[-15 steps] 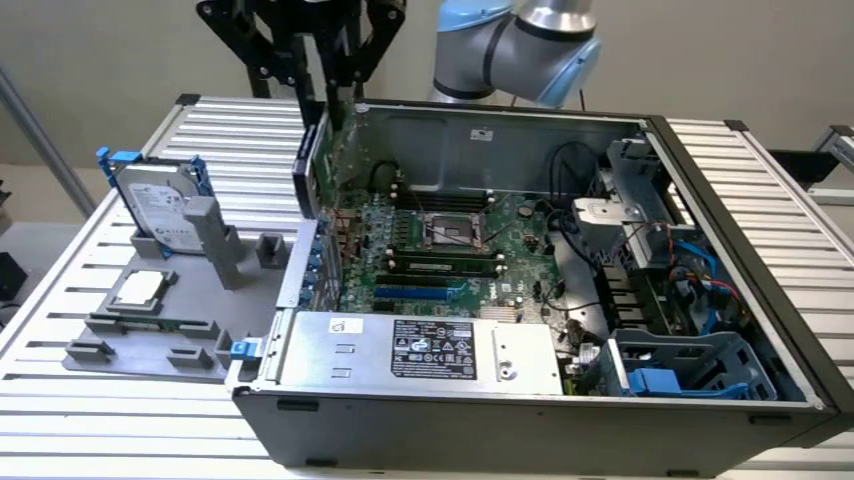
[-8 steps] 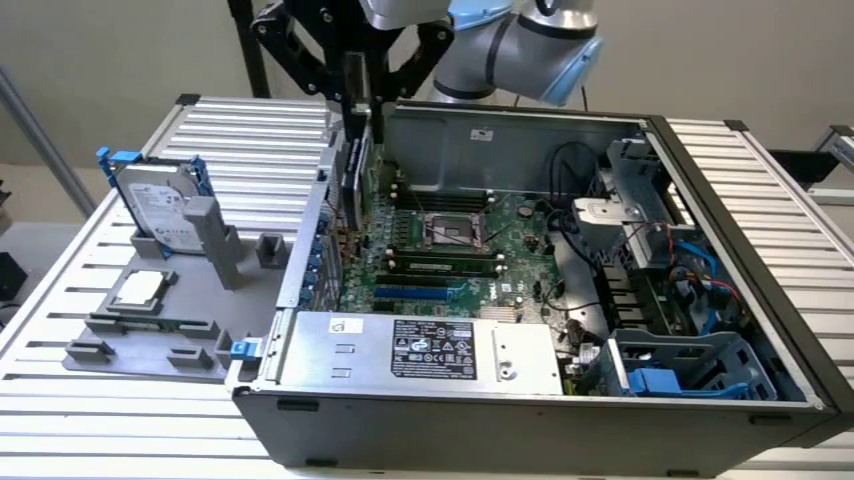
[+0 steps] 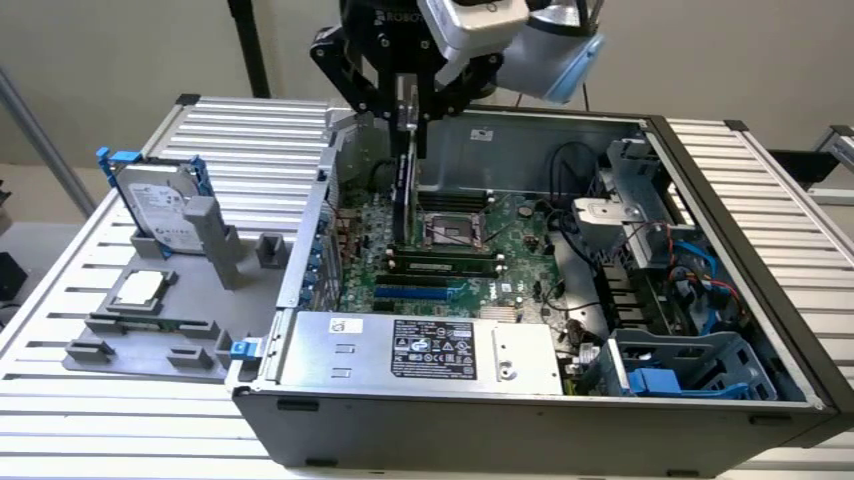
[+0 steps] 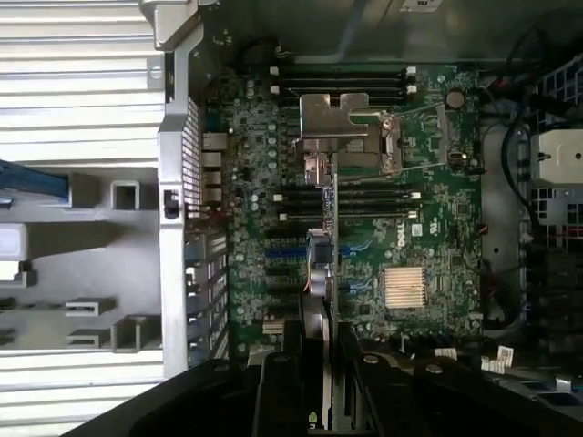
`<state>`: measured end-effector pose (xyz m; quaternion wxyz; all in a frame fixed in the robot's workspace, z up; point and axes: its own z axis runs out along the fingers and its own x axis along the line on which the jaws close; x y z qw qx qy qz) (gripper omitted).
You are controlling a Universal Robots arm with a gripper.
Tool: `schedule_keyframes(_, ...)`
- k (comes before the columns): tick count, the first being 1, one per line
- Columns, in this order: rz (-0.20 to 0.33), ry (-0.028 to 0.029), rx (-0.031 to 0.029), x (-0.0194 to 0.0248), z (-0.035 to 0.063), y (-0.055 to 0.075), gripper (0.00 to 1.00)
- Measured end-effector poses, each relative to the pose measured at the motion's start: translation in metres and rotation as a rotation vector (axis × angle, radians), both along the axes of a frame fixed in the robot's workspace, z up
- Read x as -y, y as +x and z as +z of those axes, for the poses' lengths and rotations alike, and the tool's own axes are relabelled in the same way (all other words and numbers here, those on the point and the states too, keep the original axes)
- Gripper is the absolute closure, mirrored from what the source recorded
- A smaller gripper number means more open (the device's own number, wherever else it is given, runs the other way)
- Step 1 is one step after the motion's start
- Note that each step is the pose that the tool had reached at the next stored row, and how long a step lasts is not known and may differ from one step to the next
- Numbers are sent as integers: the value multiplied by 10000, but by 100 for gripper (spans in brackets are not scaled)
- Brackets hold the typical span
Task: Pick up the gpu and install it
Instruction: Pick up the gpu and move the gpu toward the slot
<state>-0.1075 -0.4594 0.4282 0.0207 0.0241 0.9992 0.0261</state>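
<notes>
My gripper (image 3: 407, 103) hangs over the open computer case (image 3: 747, 250), shut on the top edge of the gpu (image 3: 403, 190). The card is on edge, a thin dark board reaching down toward the green motherboard (image 3: 514, 225) beside the CPU socket (image 3: 454, 232). In the wrist view the gpu (image 4: 329, 228) shows edge-on between my black fingers (image 4: 282, 387), and its metal bracket (image 4: 328, 118) is at the far end. The card's lower edge sits above the blue expansion slots (image 4: 278, 255); I cannot tell whether it touches the board.
A silver hard drive in a blue frame (image 3: 160, 205) and a square silver CPU chip (image 3: 140, 288) rest on a grey fixture (image 3: 147, 335) at the exterior view's left. The power supply (image 3: 420, 345), cables (image 3: 667, 270) and a blue drive bay (image 3: 667, 375) crowd the case.
</notes>
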Motion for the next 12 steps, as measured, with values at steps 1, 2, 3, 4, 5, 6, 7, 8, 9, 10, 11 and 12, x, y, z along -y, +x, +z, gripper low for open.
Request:
schedule_keyframes(1,4,1,0,-4,-18,39,100)
schedule_keyframes(2,8,1,1,-9,-37,77,100)
schedule_keyframes(3,13,-1,0,-15,-55,113,100)
schedule_keyframes(4,19,0,0,-21,-73,146,100)
schedule_keyframes(5,25,0,0,-28,-91,177,100)
schedule_keyframes(6,31,0,0,-35,-110,207,100)
schedule_keyframes(7,37,-1,0,-44,-127,232,100)
schedule_keyframes(8,44,0,0,-53,-146,256,100)
schedule_keyframes(9,51,0,0,-63,-164,279,100)
schedule_keyframes(10,60,0,0,-72,-181,299,100)
schedule_keyframes(11,70,0,0,-82,-200,318,100)
schedule_keyframes(12,82,-1,0,-91,-218,335,100)
